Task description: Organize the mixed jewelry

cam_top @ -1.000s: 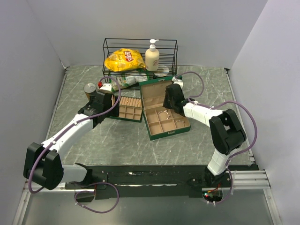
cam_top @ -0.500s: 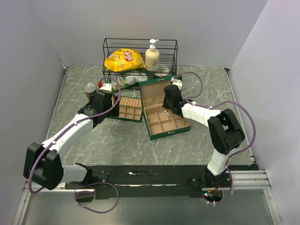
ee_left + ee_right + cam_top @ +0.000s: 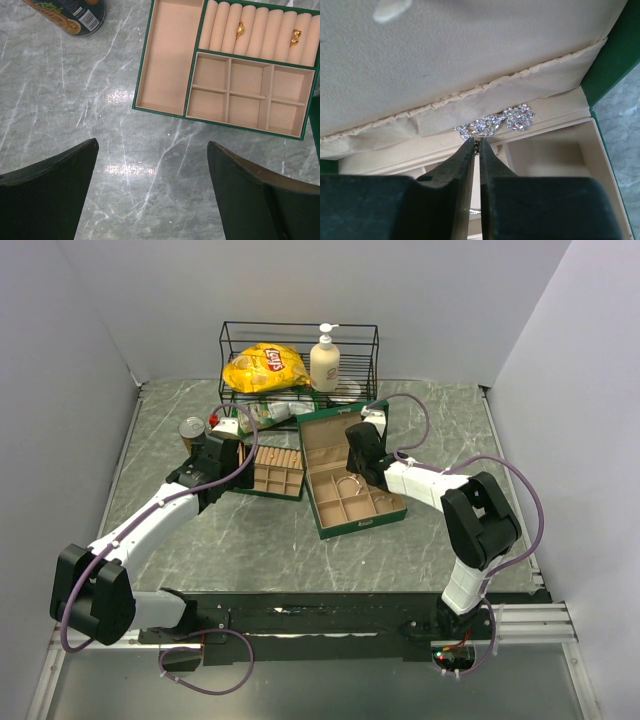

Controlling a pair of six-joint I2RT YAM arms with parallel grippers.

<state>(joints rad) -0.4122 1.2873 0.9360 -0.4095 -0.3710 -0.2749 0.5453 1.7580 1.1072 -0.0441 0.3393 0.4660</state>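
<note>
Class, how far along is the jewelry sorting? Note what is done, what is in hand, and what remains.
Done: two gold pieces sit in the ring rolls of the divider tray. In hand: the right gripper pinches a sparkly chain at the back of the green box. Remaining: a silver hoop lies in that box, the tray's compartments are empty, and the left gripper hovers open.

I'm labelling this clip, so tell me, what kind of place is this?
Likely a robotics lab cell, not a home: plain grey partition walls enclose a grey-green marble-look table, with two white robot arms bolted at its near edge.
</note>
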